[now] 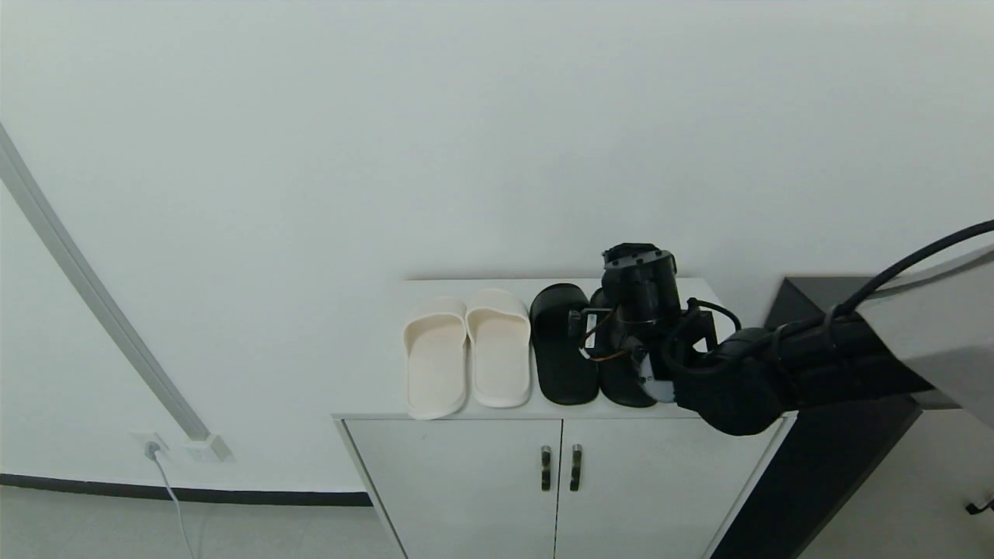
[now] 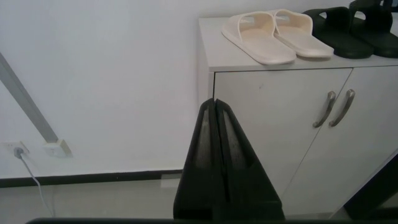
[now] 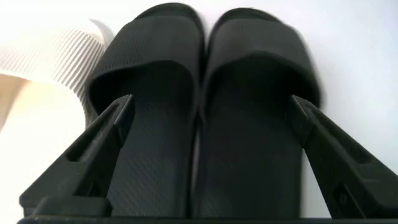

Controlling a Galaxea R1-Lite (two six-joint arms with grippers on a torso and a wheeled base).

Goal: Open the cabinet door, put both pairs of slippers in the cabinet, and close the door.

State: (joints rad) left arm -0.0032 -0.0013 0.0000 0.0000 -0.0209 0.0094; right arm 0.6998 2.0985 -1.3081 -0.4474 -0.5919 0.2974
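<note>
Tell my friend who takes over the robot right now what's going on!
Right gripper: open, over the black slippers on top of the cabinet, one finger at each side of the pair; nothing gripped yet.
Left gripper: shut, empty, in front of the cabinet's left edge.
White slippers: also on top, beside the black pair.
Doors: both shut.
Done: nothing yet.
Left: open a door, put both pairs inside, close it.
</note>
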